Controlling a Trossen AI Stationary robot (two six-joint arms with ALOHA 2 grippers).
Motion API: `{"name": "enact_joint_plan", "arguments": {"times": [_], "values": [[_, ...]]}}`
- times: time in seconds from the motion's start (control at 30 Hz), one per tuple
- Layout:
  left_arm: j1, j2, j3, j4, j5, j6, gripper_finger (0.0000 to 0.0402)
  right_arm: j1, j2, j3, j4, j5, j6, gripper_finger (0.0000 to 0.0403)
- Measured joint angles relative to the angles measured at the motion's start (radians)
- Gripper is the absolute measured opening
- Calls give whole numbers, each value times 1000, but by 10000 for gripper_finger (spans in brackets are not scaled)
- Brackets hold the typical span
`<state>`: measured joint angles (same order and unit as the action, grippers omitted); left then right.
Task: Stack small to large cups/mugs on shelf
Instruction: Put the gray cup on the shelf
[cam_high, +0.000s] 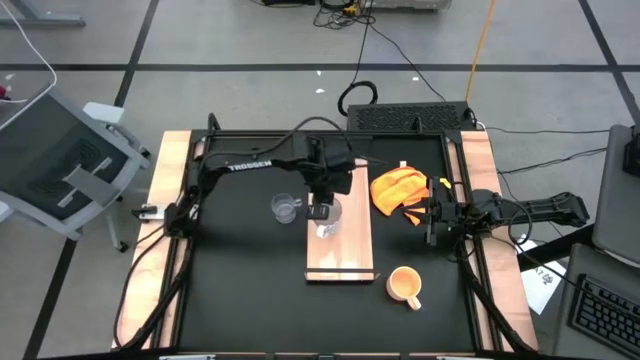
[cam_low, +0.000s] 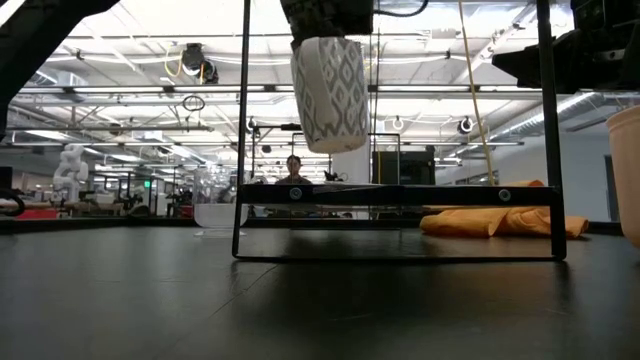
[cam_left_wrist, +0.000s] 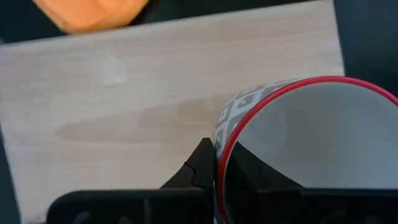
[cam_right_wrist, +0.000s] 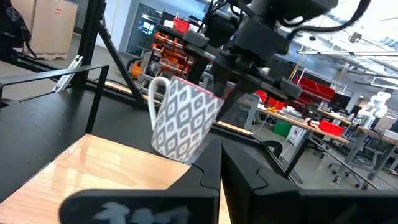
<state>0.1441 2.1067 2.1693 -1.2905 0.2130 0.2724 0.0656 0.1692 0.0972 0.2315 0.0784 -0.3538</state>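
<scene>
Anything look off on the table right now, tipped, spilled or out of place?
Nothing is spilled or broken. The orange cloth lies crumpled beside the shelf, possibly overlapping its edge. The left claw holds the patterned mug by its rim, hanging slightly tilted above the shelf. The right claw waits at the table's right edge.

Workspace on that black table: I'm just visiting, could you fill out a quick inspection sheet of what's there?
Surface: black tabletop, light wooden shelf lying on it.
Job's things: white patterned mug lifted above the shelf; clear glass cup beside the shelf; orange-yellow mug near the shelf's end.
Clutter: orange-yellow cloth by the shelf.
Grippers: left gripper shut on the patterned mug's rim; right gripper shut, waiting at the table's right edge.
Cables: black cable looped on the floor behind the table.
Surroundings: a person far off in the room.
</scene>
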Motion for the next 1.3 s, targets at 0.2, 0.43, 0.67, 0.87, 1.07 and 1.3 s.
{"name": "enact_joint_plan", "arguments": {"times": [0.2,0.43,0.67,0.87,1.07,1.3], "values": [[-32,0,0,11,-3,-24,17,0,0,0,0,0,0,0],[-56,22,0,24,-34,-46,17,0,0,0,0,0,0,0],[-81,58,0,43,-34,-57,17,0,0,0,1,0,0,0],[-92,70,0,55,-33,-74,17,0,0,0,1,0,1,0],[-111,78,0,65,-29,-87,17,0,1,0,0,0,1,0],[-130,89,0,72,-29,-102,17,0,1,0,0,0,1,0]]}}
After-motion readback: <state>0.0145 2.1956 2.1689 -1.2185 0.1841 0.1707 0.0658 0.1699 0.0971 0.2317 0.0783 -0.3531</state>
